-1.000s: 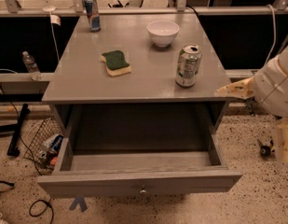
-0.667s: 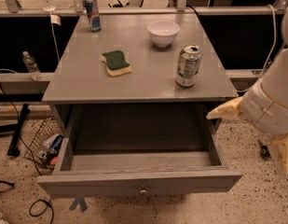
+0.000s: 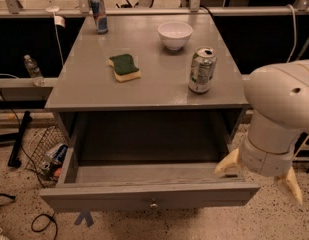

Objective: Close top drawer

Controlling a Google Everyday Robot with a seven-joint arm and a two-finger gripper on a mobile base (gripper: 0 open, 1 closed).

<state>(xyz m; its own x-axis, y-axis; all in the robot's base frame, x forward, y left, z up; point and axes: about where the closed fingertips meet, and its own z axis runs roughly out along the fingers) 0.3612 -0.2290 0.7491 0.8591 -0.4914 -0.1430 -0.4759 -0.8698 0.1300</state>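
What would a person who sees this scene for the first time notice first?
The top drawer stands pulled far out of the grey cabinet. The gripper, open, hangs at the drawer's right front corner. A soda can stands on the cabinet top, near the right edge.

Top drawer (image 3: 119,198): it stood pulled well out, with its round knob (image 3: 153,204) at the front centre.
My hand (image 3: 258,184): it hung at the drawer's right front corner, fingers (image 3: 228,164) spread wide apart, one just above the drawer's right wall.
Worktop (image 3: 89,84): it carried a white bowl (image 3: 175,34), a soda can (image 3: 202,70), a green sponge (image 3: 124,67) and a blue can (image 3: 98,15) at the back left.
Floor, left: a wire basket (image 3: 44,151) sat beside the cabinet.
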